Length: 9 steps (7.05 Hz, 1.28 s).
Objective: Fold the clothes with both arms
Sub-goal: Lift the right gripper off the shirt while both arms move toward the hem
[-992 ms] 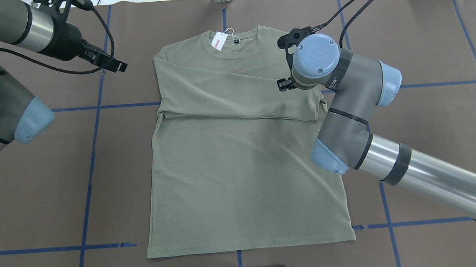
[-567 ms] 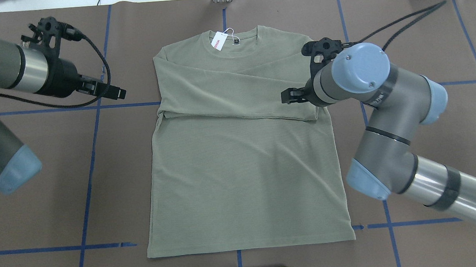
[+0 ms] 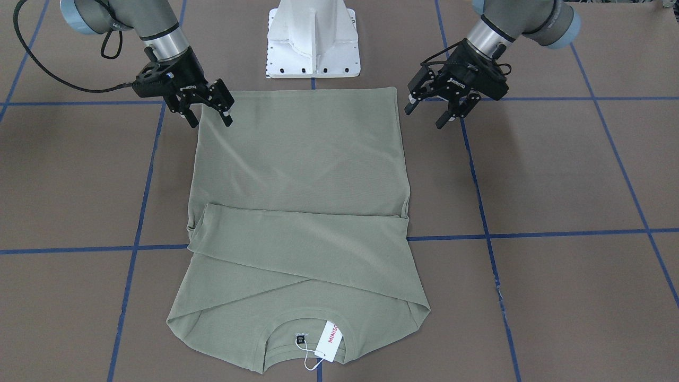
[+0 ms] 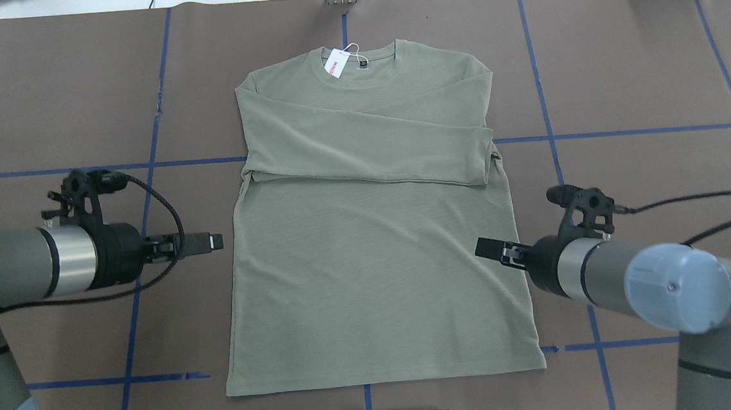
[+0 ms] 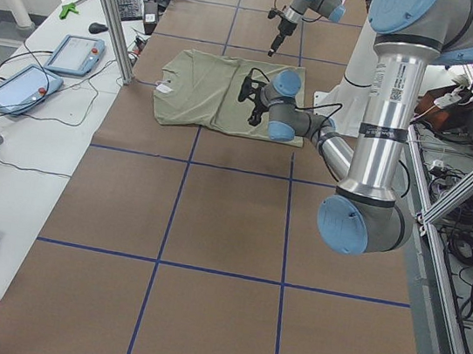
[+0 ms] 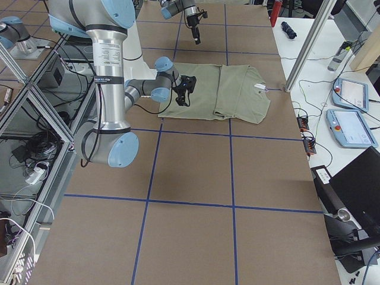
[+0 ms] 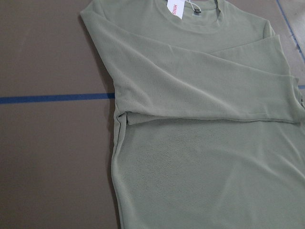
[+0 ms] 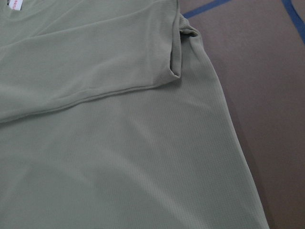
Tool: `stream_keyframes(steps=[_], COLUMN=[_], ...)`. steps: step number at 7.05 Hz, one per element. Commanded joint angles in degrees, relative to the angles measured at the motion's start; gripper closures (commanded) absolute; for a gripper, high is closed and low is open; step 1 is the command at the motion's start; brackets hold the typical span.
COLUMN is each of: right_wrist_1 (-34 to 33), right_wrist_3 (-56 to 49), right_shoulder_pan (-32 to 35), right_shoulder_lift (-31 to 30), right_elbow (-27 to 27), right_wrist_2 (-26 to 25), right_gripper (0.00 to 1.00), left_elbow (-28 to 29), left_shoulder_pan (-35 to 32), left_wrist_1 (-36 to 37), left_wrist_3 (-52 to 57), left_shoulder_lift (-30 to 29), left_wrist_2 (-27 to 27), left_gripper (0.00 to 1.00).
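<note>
Since 0.6 s ago both arms have pulled back from the collar end toward the robot-side edge of the counter (image 4: 653, 82). The left hand (image 3: 426, 115) now sits just off the shirt's (image 4: 376, 262) side edge near the hem, spread open and holding nothing. The right hand (image 3: 210, 121) is released too and straddles the opposite side edge by the hem corner; whether it touches cloth is hard to say. The shirt lies flat mid-counter, sleeves folded across the chest, collar w/ white tag (image 4: 334, 64) toward the far edge.
</note>
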Motion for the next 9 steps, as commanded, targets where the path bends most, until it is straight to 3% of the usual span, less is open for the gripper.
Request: stream_keyframes(steps=[1,2,4,9], right_wrist_1=[1.15,1.15,1.15,1.24], right_wrist_3=[12.07,12.54,12.55,12.98], right_shoulder_pan=[-9.41,-10.67,-10.77,-11.47], right_shoulder_lift=[-8.05,-8.25,-8.17,-8.17], right_elbow=[6.78,6.80,6.80,6.71], right_wrist_2=[-9.95,-11.82,-12.80,-13.68], right_gripper=[0.05,0.05,0.03,0.02], left_elbow=[0.02,0.46,3.25,4.06], left_shoulder_pan=[12.31,17.67,22.54,25.98], left_wrist_1=[-0.72,-0.63,-0.63,-0.63], left_wrist_3=[-12.11,-15.46,-18.13,-18.22], left_shoulder_lift=[2.72,3.95,3.96,3.35], left_wrist_2=[11.95,17.05,20.51,20.53], left_gripper=[0.17,0.21,0.21,0.22])
